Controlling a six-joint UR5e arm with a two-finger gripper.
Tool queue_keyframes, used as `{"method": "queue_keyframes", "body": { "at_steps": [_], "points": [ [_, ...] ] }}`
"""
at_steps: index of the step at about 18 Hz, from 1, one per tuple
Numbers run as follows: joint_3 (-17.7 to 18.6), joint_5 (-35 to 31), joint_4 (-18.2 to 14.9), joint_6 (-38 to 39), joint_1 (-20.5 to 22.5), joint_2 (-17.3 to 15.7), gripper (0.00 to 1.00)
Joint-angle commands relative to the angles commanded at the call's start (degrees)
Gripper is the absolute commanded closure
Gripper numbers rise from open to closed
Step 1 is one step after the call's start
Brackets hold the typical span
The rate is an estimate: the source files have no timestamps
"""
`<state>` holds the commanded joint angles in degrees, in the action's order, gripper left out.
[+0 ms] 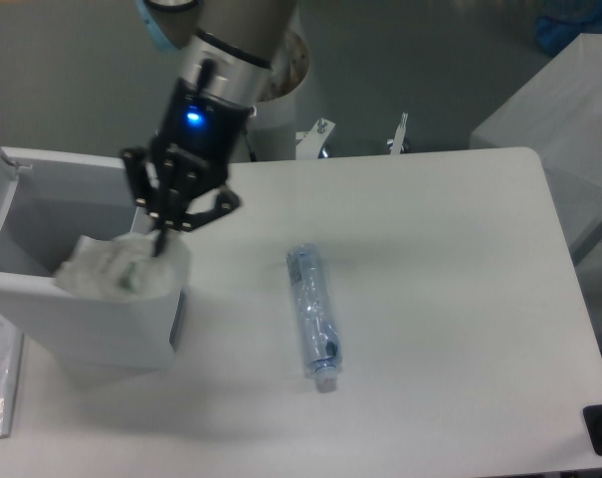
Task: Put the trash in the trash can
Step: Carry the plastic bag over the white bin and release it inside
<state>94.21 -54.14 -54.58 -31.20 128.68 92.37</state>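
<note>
The gripper (162,242) has its dark fingers (159,235) drawn together on the top edge of the crumpled clear wrapper (116,267), which hangs below them as a pale, blurred bundle with a green bit showing. The wrapper sits over the right front part of the trash can (101,329), covering its near rim; its wider spread runs roughly left to right. Above the fingers a blue light glows on the gripper body, and the grey arm (231,50) rises toward the top edge.

The crushed plastic bottle (313,316) lies flat on the white table (450,299), well apart from the can, its long axis running near to far with the white cap pointing toward the near edge.

Behind the table stands the arm's pedestal, with grey floor beyond.
</note>
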Motion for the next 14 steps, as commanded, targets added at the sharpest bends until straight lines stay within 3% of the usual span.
{"method": "queue_keyframes", "body": {
  "at_steps": [4, 6, 9, 10, 11, 12, 14],
  "points": [
    [2.5, 0.1, -0.1, 0.1, -3.6, -0.3, 1.0],
    [4.9, 0.2, -0.1, -0.1, -4.1, -2.6, 0.97],
    [7.6, 0.1, 0.0, -0.8, -4.1, -4.4, 0.66],
    [7.7, 0.1, 0.2, -1.0, -4.1, -4.3, 0.49],
    [7.7, -0.1, 0.3, -1.7, -4.1, -4.1, 0.18],
    [7.6, -0.5, 0.4, -3.1, -4.1, -4.0, 0.0],
    [7.3, -0.7, 0.5, -3.8, -3.3, -4.0, 0.0]
  ]
}}
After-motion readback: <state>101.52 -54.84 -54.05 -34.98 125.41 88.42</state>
